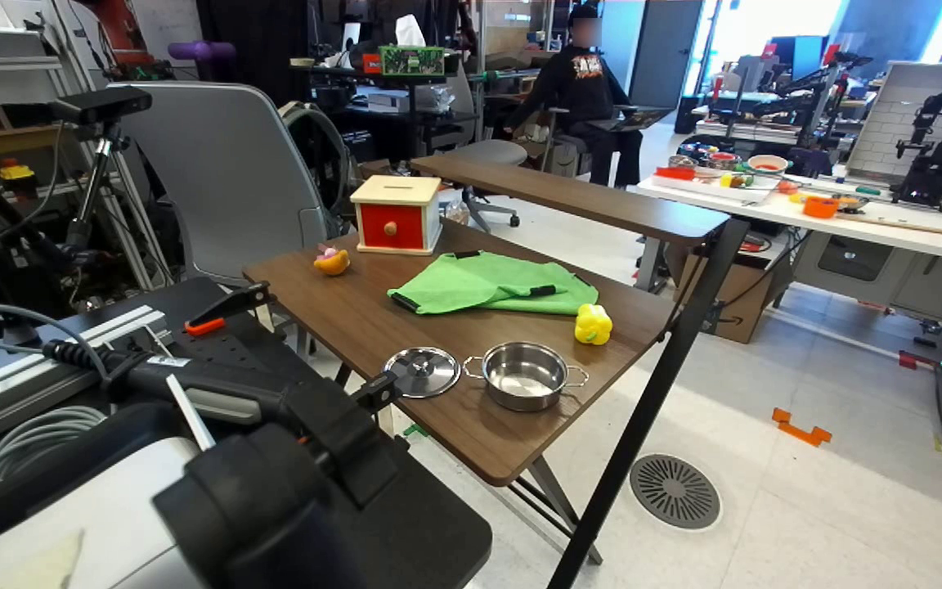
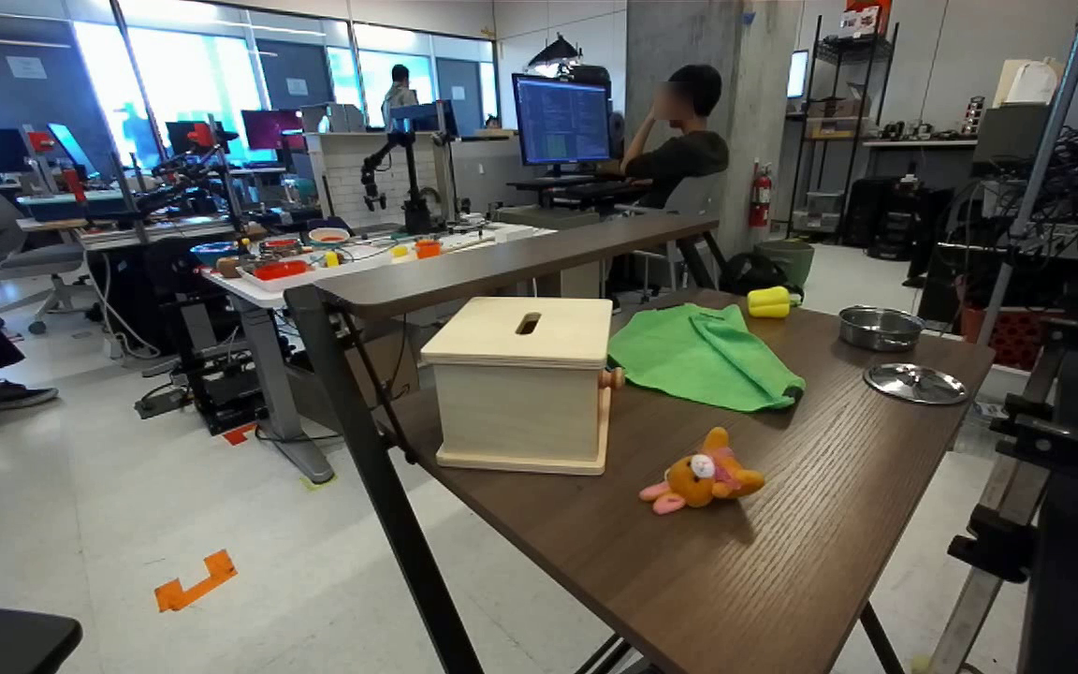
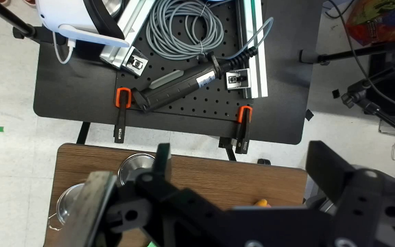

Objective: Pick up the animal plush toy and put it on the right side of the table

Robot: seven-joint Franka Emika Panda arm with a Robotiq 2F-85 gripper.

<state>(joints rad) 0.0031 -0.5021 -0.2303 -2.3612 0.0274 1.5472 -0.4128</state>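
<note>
Plainly, the carrying had yet to begin: the orange plush toy (image 2: 702, 476) lay on the bench (image 2: 745, 599) near one short edge, between the wooden box (image 1: 393, 217) and the long edge facing the black worktop (image 3: 286, 68). The claw (image 3: 240, 156) showed in the wrist view with its jaws spread wide and nothing between them, its body hiding much of the toy there. It appeared in neither exterior view, so it probably hung well above the bench. By that measure everything was left to do: approach, grasp, lift, carry and release. The right side was most likely the end opposite the toy, though this was an inference. Several things lay toward it. The green cloth (image 1: 487, 282) spread over the middle, just beside the box and close to the long edge under the raised shelf (image 1: 573, 196). The yellow object (image 1: 594, 325) sat near the opposite short edge, close by the cloth; whether the two touched could not be told. The steel pot (image 1: 520, 399) stood near the corner where that short edge met the worktop-side long edge, its lid (image 2: 918, 386) flat beside it along the latter. A carry would likely need to clear the cloth, and the pot, lid and yellow object narrowed the choice of landing spot; box and shelf seemed the tallest hindrances.
</note>
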